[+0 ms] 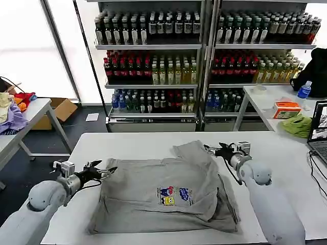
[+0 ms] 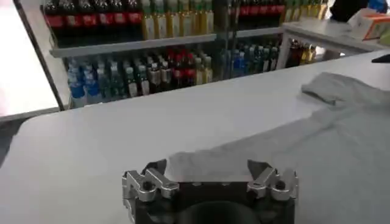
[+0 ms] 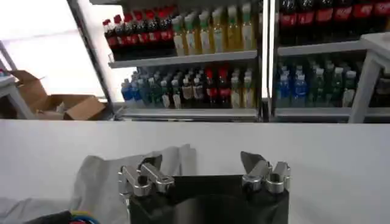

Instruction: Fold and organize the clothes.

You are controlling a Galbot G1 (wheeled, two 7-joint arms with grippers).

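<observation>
A light grey T-shirt [image 1: 153, 191] with a small multicoloured chest print [image 1: 173, 195] lies spread on the white table [image 1: 133, 143], print up, one sleeve [image 1: 190, 149] pointing toward the far edge. My left gripper [image 1: 106, 171] hovers at the shirt's left edge, open and holding nothing. In the left wrist view that gripper [image 2: 206, 168] is just over the grey cloth [image 2: 292, 143]. My right gripper [image 1: 211, 150] stands open next to the far sleeve. In the right wrist view it [image 3: 201, 162] has the sleeve's edge and bare table between the fingers.
Shelves of bottles [image 1: 153, 61] stand behind the table. A side table at the left carries a coloured heap of garments [image 1: 13, 109]. At the right, another table holds a lime-green cloth [image 1: 296, 124], an orange box [image 1: 286, 108] and a laptop [image 1: 319, 127].
</observation>
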